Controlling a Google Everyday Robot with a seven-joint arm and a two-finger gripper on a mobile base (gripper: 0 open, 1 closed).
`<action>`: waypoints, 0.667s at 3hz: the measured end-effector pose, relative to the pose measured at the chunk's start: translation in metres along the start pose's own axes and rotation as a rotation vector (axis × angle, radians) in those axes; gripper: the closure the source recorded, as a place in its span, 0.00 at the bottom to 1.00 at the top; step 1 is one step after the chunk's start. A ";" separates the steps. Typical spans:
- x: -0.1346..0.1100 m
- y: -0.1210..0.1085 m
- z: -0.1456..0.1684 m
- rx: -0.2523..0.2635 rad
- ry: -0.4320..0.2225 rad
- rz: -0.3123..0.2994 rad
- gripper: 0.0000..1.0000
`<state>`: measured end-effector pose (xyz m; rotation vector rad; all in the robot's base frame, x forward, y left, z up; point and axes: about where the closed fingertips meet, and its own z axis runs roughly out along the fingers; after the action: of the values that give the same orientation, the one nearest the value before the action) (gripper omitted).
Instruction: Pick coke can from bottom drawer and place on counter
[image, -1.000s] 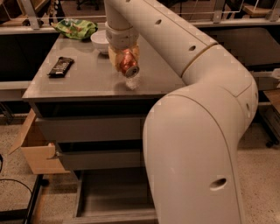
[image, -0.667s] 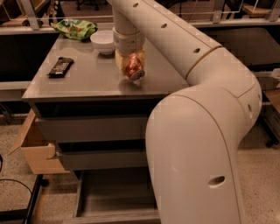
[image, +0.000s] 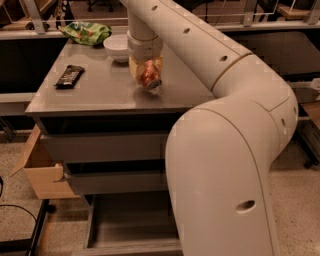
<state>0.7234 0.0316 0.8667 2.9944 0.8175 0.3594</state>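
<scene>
Coke can (image: 150, 80) has drifted slightly toward 3 o'clock in the last second. It's tilted, silver end low over the counter (image: 100, 95); contact unclear. Gripper (image: 148, 74) fingers are opening around it. Bottom drawer (image: 130, 220) sits open at 6 o'clock. You're likely near release.
</scene>
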 end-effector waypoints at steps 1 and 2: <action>0.006 -0.001 0.003 0.002 0.018 -0.001 0.36; 0.010 -0.002 0.007 0.004 0.031 -0.003 0.14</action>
<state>0.7324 0.0389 0.8621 2.9985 0.8256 0.4052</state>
